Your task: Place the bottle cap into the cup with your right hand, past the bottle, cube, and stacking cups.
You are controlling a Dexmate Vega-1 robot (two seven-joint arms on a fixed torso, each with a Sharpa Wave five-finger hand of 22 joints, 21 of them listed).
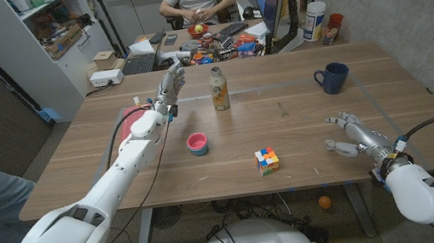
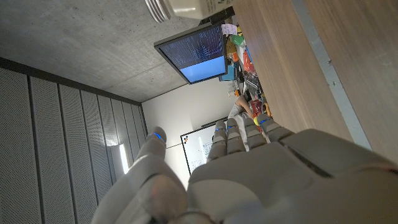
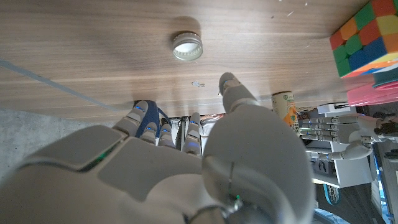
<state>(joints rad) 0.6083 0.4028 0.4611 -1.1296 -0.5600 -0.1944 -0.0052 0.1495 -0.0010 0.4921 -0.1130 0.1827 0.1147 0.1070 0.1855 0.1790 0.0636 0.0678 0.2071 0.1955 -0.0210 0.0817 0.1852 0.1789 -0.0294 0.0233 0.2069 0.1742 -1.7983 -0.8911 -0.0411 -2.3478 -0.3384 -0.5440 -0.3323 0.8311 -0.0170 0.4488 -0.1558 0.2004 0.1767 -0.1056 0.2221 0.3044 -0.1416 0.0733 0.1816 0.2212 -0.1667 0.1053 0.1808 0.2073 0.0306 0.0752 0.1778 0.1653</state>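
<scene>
Wood desk (image 1: 287,128): carries all task items; bottle (image 1: 219,88) upright far centre; blue cup (image 1: 332,78) far right; pink stacking cups (image 1: 197,143) mid-left; cube (image 1: 267,160) near centre
Cap: bottle cap (image 1: 329,146) lies on desk just beside R fingers, open side up in R wrist view (image 3: 187,46); not lifted
R hand (image 1: 356,137): low over desk at near right; fingers (image 3: 234,89) apart, clamped on nothing; cap ahead of fingertips w/ bare wood between
L hand (image 1: 169,85): raised near bottle, fingers spread upward, holds nothing; well apart from cap
Step (est.): pre-grasp; pinch not yet made; carry to cup all remaining
Risk 1: cap small + flat; fingers closing off-centre could flick it away or toward desk's near edge, which is close
Risk 2: weak pinch could drop cap during carry to cup
Risk 3: cup opening narrow vs hand; late release could knock cup or land cap on rim
Hidden: cup interior not readable; cup mostly behind fingers in R wrist view; bottle partly cut off in L wrist view
</scene>
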